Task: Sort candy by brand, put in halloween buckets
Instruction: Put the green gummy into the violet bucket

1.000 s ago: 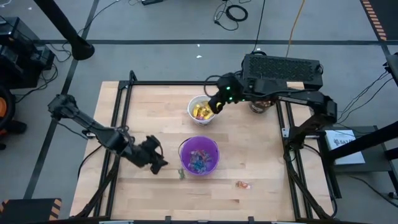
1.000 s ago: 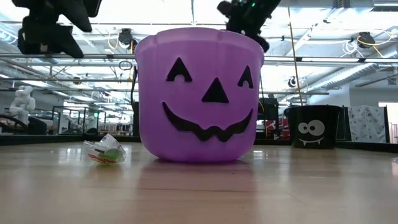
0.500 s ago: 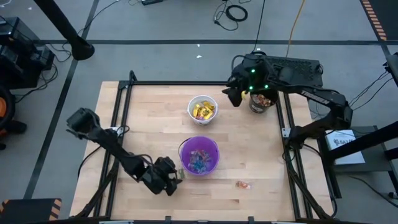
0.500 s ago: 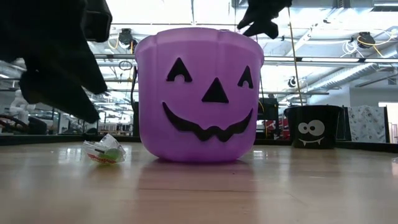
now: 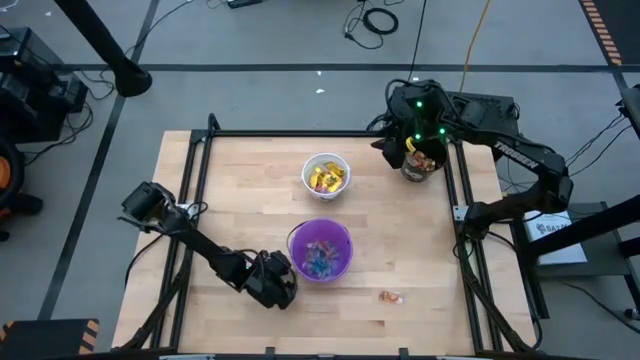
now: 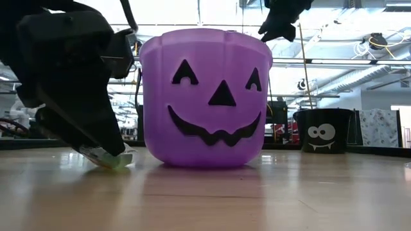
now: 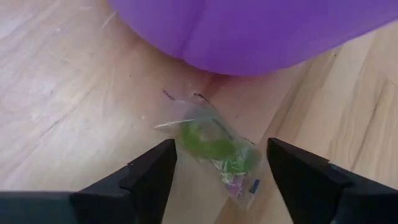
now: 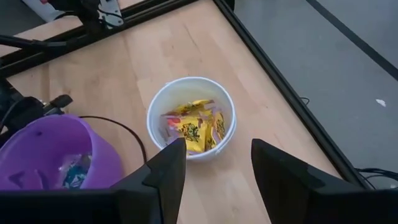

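Left hand is low at the tabletop w/ fingers spread wide, straddling a clear-wrapped green candy that lies flat just beside the purple bucket, at about its 8 o'clock in the high view. Nothing gripped yet. To do this well, IMO: drop straight down till fingertips touch wood, keep the wrapper centred btwn them, close slowly so the crinkly film bunches rather than squirts out; keep clear of the bucket wall, which is close. Then lift and tip into the purple bucket, which already has blue/pink sweets.

Right hand hovers at 1 o'clock of the tabletop, near the black bucket, fingers apart and empty as far as the wrist view shows. White bucket at 12 o'clock of the purple one holds yellow packets. One orange candy lies loose at abt 5 o'clock.

Surface: pale wood tabletop, black frame rails round it. Room: grey floor, cables, a black ridged box behind, ceiling pipes and lights in the low view.
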